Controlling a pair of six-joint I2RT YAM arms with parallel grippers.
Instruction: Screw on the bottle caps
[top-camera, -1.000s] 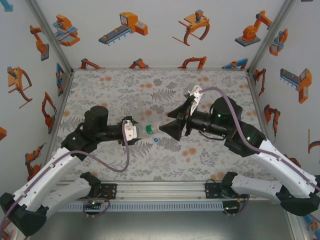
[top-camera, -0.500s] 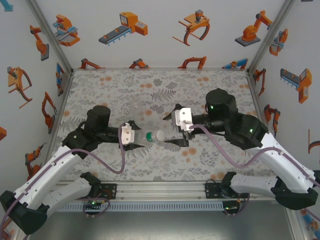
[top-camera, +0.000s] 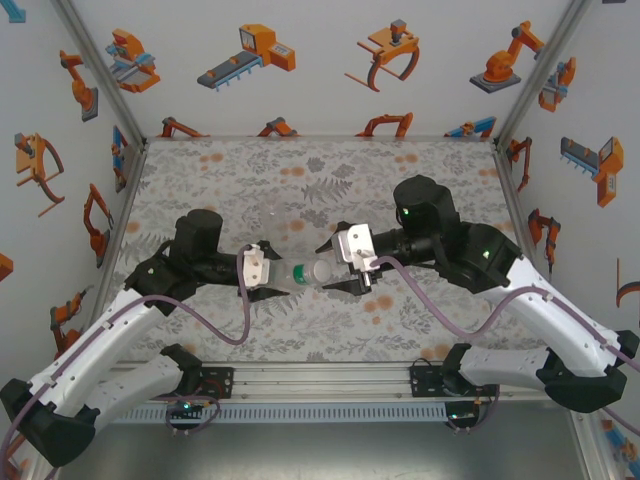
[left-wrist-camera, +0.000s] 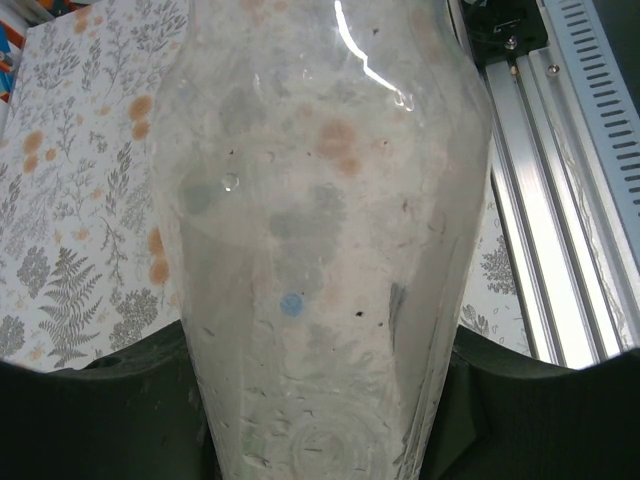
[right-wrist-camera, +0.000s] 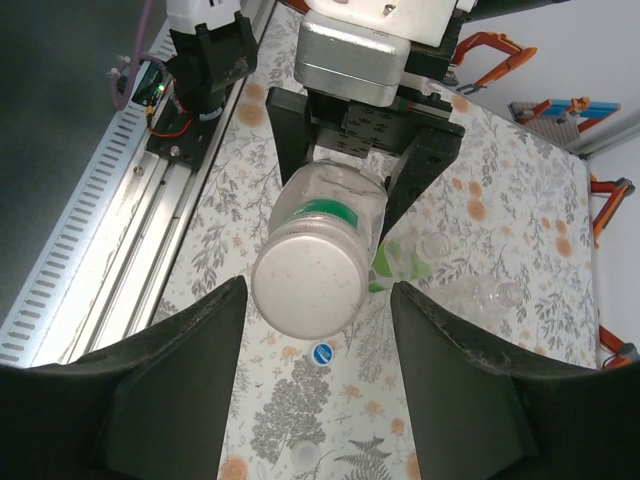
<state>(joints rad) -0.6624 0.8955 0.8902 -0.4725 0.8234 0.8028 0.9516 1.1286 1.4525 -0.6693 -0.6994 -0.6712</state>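
Left gripper (top-camera: 280, 281) clamps green-labelled bottle (right-wrist-camera: 338, 212) level, presenting whitish end (right-wrist-camera: 308, 284) for twisting; right gripper (top-camera: 331, 271) straddles that end, jaws apart. Blue cap (right-wrist-camera: 322, 352) lies near bottle.

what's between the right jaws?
The bottle, whitish round end first, jaws open around it, seen in the right wrist view. The left gripper holds it.

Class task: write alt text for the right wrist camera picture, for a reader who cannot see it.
A clear bottle with a green label band, gripped by the left gripper, points its round pale end at the camera, between the open fingers of the right gripper. A blue cap lies on the floral table beneath it.
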